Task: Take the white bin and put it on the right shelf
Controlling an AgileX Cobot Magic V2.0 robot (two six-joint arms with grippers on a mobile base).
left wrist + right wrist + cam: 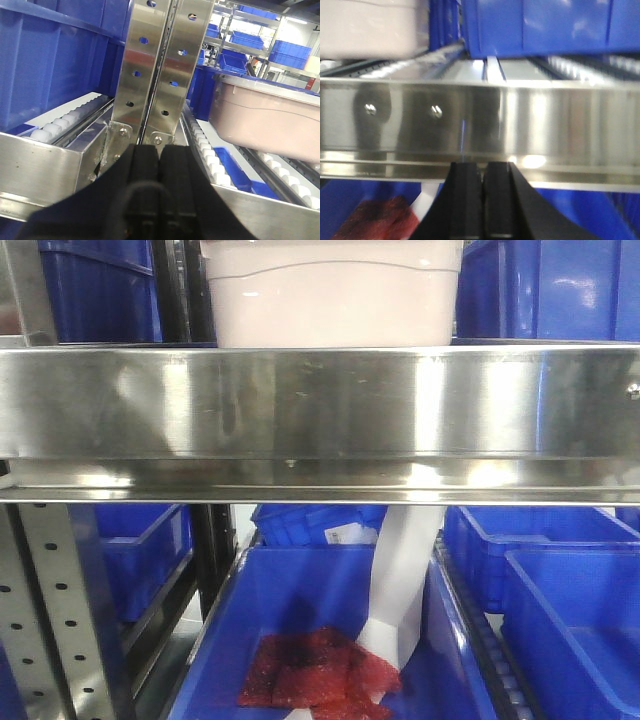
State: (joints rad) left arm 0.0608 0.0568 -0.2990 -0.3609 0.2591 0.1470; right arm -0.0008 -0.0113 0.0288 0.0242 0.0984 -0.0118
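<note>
The white bin [335, 295], a pale pinkish tub with a curved ridge, rests on the right shelf behind its wide steel front rail [320, 405]. In the left wrist view the white bin [267, 122] sits on roller tracks to the right. Its corner [367, 27] shows at the upper left of the right wrist view. My left gripper [158, 150] is shut with nothing in it, close before the perforated uprights [157, 70]. Below the shelf rail [480, 125], my right gripper [482, 166] is shut and empty too. Neither gripper touches the bin.
Blue bins [545, 285] flank the white bin on the shelf. Lower down, an open blue bin [320, 640] holds red mesh bags [320, 670] and a white strip. White roller tracks [212, 160] run along the shelf. More blue bins [560, 590] stand lower right.
</note>
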